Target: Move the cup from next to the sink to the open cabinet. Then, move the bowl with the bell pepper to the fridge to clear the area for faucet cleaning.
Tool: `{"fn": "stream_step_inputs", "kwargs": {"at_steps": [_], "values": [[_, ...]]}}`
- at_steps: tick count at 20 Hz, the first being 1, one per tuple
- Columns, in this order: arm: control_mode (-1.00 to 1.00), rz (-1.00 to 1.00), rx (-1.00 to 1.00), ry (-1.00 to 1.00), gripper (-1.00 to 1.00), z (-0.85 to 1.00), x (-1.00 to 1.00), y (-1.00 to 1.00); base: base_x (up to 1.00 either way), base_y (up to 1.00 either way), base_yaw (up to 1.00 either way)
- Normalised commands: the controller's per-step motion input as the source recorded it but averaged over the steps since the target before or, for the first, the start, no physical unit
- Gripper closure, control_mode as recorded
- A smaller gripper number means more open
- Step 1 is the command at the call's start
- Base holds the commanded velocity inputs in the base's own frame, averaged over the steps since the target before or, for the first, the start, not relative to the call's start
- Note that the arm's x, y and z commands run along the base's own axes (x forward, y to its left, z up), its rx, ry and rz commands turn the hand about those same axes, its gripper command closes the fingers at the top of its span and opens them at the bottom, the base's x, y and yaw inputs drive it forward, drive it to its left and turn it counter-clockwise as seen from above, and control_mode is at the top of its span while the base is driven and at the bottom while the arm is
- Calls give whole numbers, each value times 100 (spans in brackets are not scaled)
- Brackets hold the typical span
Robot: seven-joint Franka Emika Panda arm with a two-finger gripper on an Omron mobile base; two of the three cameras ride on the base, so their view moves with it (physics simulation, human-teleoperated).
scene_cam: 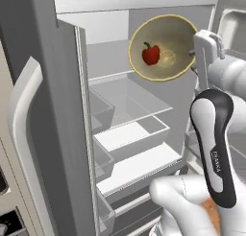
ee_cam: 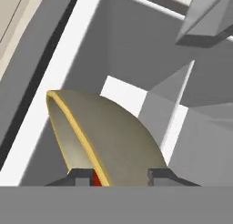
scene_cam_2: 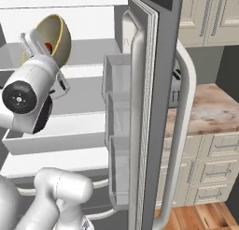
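The tool (ee_cam: 118,176) grips 1 bowl (scene_cam: 166,48) by its rim, 1 finger inside and 1 outside. The bowl is round, smooth, pale olive with a yellow lip, tipped on edge with its mouth facing sideways. 1 glossy red pepper (scene_cam: 151,54) with a green stem sits inside. It hangs in the open fridge (scene_cam: 57,148), above flat white shelves (scene_cam: 137,165) and clear door racks (scene_cam_2: 116,131).

The pale yellow-olive bowl (scene_cam: 166,48) is tipped steeply on its side, its rim clamped between the fingers of the gripper (ee_cam: 119,176), up inside the open fridge (scene_cam: 129,134). The small red bell pepper (scene_cam: 151,54) sits within the bowl, just ahead of the gripper.
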Motion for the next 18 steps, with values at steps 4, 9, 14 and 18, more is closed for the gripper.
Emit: {"fn": "stream_step_inputs", "kwargs": {"at_steps": [4,9,14,18], "values": [[-100,-7,33,16,100,55,17,0,0,0,0],[-100,0,35,42,100,48,32,-1,0,0,0],[-100,3,23,18,100,3,13,0,0,0,0],[-100,0,3,0,100,-34,0,17,0,0,0]]}}
